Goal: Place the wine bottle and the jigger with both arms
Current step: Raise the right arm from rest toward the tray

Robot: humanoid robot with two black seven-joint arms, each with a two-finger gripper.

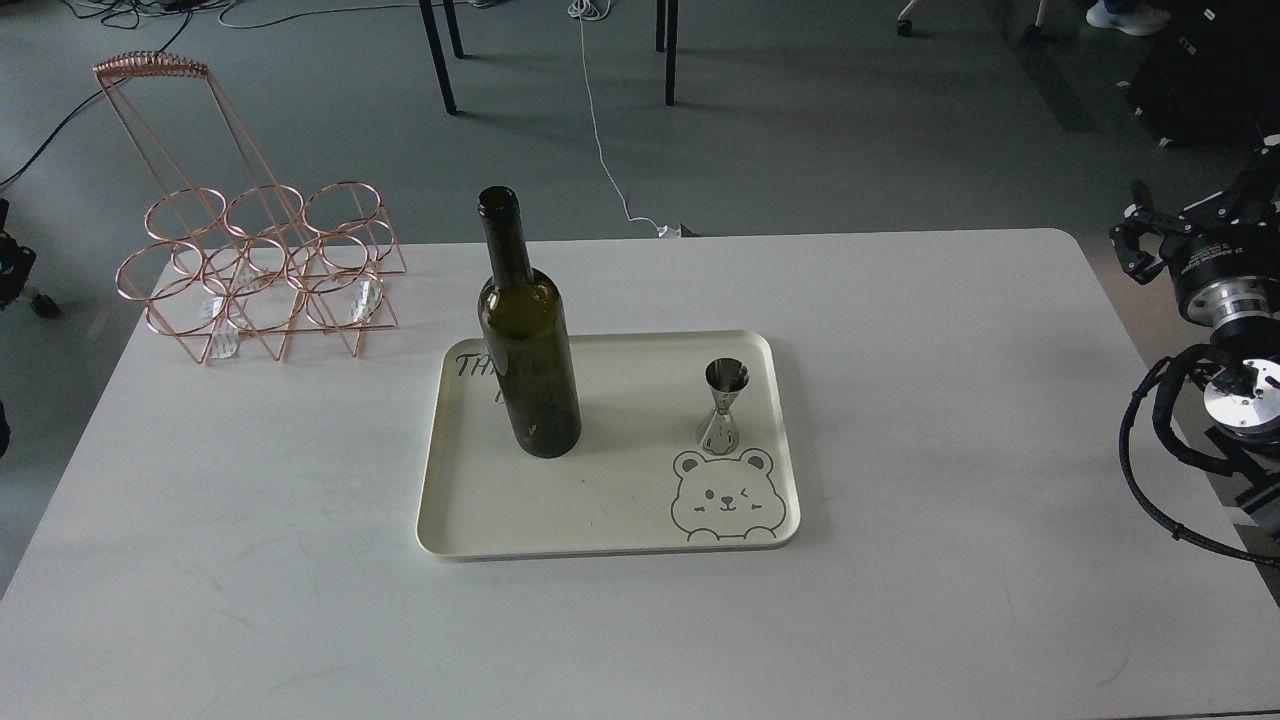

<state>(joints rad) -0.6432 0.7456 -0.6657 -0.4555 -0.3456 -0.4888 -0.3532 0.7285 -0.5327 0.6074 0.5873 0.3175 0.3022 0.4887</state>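
The wine bottle (528,360) stands upright on the left part of a cream tray (600,520) in the middle of the white table. The jigger (724,405) stands upright on the tray's right part, just above a printed bear face. Both stand free, with nothing touching them. My right arm comes in at the right edge. Its gripper (1137,250) hangs beyond the table's right side, far from the tray, dark, with its fingers open. My left gripper does not show; only a dark piece (12,268) sits at the left edge.
A copper wire bottle rack (262,270) stands at the table's back left corner. Black cables (1150,470) of the right arm loop by the table's right edge. Chair legs (440,60) and floor cables lie behind the table.
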